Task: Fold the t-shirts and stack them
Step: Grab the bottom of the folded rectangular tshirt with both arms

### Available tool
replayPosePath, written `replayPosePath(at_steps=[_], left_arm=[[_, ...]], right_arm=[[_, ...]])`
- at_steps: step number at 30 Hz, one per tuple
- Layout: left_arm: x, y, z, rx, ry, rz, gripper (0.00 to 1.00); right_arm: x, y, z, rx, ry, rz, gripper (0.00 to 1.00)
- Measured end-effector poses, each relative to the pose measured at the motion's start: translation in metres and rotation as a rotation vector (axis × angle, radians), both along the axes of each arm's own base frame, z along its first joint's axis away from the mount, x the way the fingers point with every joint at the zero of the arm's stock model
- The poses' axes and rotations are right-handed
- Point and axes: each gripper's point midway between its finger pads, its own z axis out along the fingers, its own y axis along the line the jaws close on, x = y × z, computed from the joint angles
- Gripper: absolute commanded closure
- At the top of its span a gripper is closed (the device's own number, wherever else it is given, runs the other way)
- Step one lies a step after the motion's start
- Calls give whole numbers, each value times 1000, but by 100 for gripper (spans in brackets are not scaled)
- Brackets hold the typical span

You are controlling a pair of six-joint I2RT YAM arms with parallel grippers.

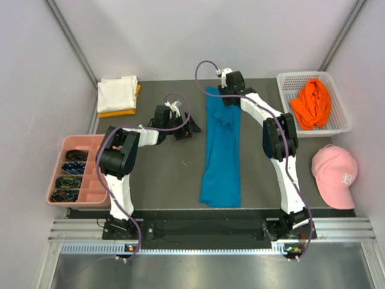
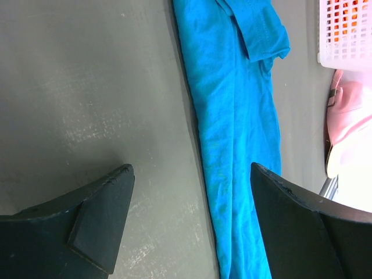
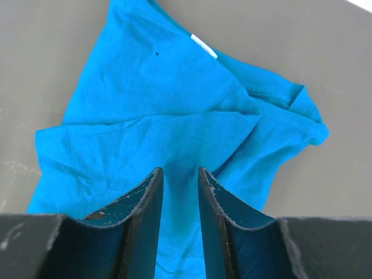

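Teal-blue cloth runs down the middle of the dark grey tabletop (image 1: 162,174): the teal-blue t-shirt (image 1: 221,150) lies folded lengthwise into a long narrow strip, from close to the far edge down toward the near edge. At its far end a sleeve is folded over the body, with a stitched hem and a small white label showing in the right wrist view.

The right claw (image 1: 226,98) is over that far end of the shirt. Its fingers (image 3: 145,203) stand close together with a narrow gap, and blue cloth shows through the gap. Whether they pinch any cloth cannot be told.

The left claw (image 1: 180,129) is spread wide and holds nothing. It is above bare tabletop just left of the shirt, and the shirt's long edge passes between its fingertips in the left wrist view.

In the far left corner a folded white t-shirt (image 1: 117,91) rests on a yellow-orange t-shirt (image 1: 117,112). In the far right corner a bright orange t-shirt (image 1: 311,103) lies crumpled in a white mesh basket (image 1: 343,120). A pink cap (image 1: 334,174) sits at the right edge, nearer the arms. A pink tray (image 1: 55,174) at the left edge holds dark coiled items in its compartments.
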Motion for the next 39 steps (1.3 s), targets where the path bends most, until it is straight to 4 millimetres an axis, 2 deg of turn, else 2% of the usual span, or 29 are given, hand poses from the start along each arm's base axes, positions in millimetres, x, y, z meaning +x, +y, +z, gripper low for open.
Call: replayPosePath(at_steps=[6, 9, 13, 39], left_arm=[[0, 0, 0, 0, -1, 0, 14], [0, 0, 0, -1, -2, 0, 14], [0, 0, 0, -1, -2, 0, 14], [0, 0, 0, -1, -1, 0, 14]], right_arm=[[-2, 0, -11, -3, 20, -1, 69], [-2, 0, -14, -5, 26, -1, 75], [-2, 0, -14, -4, 25, -1, 100], [-5, -9, -24, -31, 33, -37, 100]])
